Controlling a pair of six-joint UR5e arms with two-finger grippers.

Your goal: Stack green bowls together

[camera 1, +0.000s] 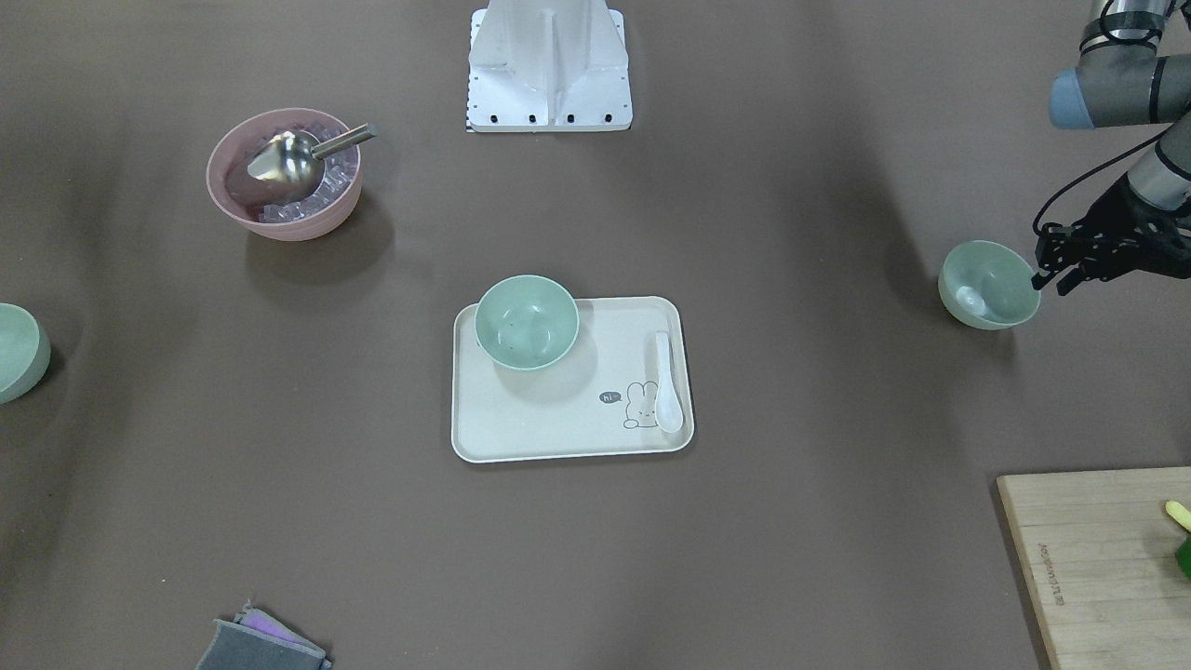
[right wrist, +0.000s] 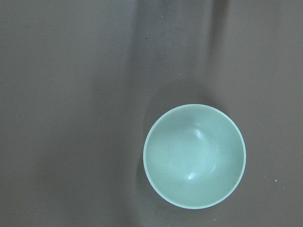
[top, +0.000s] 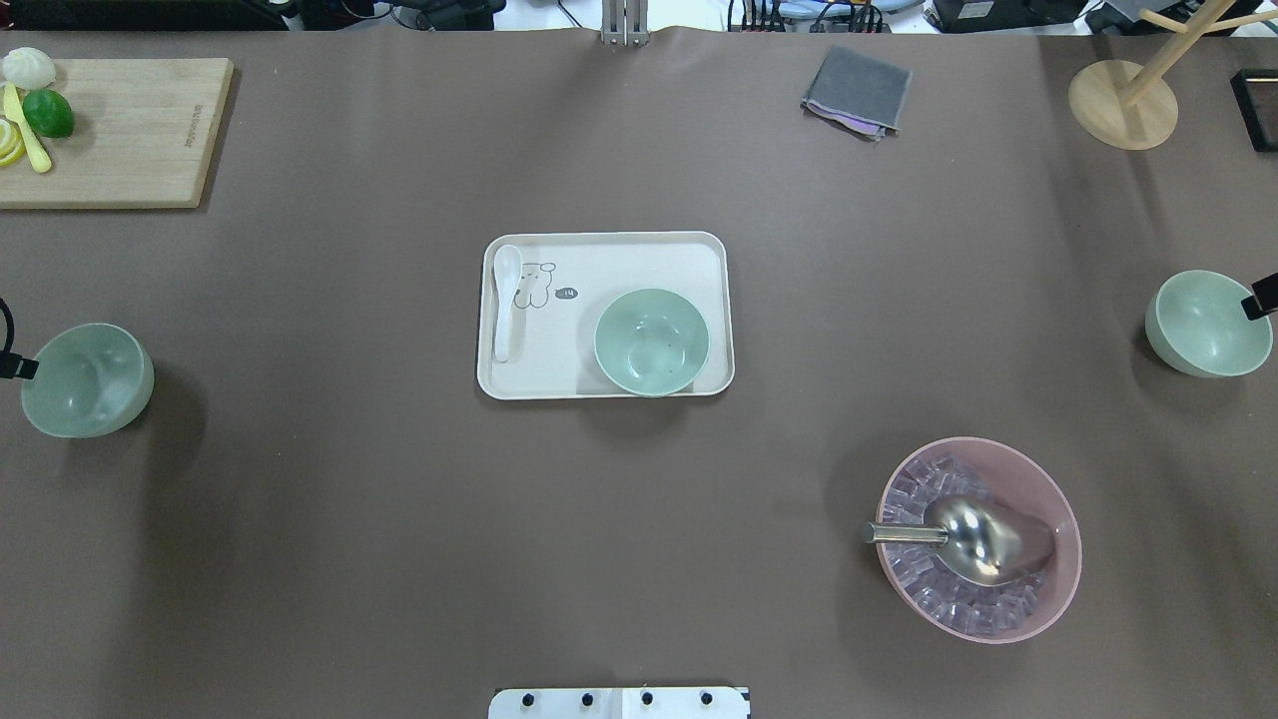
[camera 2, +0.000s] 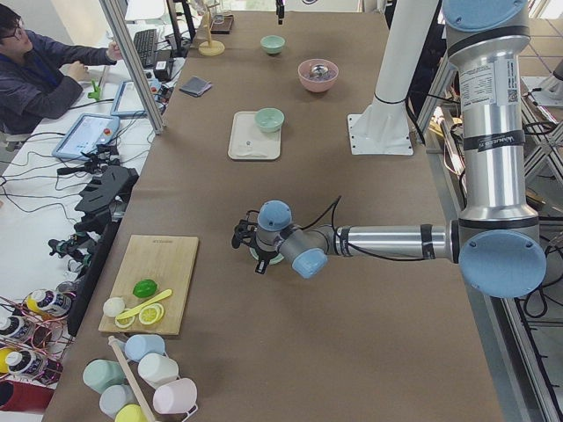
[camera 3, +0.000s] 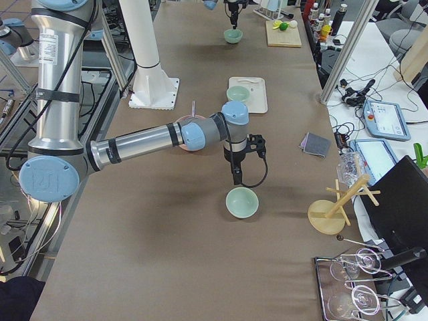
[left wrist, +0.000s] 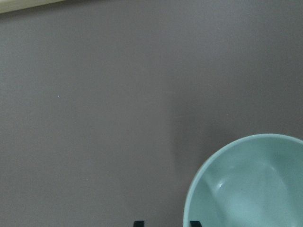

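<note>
One green bowl (top: 651, 342) sits on the cream tray (top: 609, 250) at the table's middle. A second green bowl (camera 1: 988, 284) stands on the table by my left gripper (camera 1: 1050, 272). In the left wrist view the closing fingertips (left wrist: 138, 223) stand either side of that bowl's rim (left wrist: 199, 175). A third green bowl (top: 1208, 323) stands at the far right, also centred in the right wrist view (right wrist: 194, 156). My right gripper (top: 1260, 298) hangs over that bowl, well above it (camera 3: 235, 175). The gripper is open.
A pink bowl (top: 978, 539) with ice and a metal scoop stands front right. A white spoon (top: 505, 300) lies on the tray. A cutting board (top: 110, 130) with fruit, a grey cloth (top: 857, 92) and a wooden stand (top: 1123, 100) line the far side.
</note>
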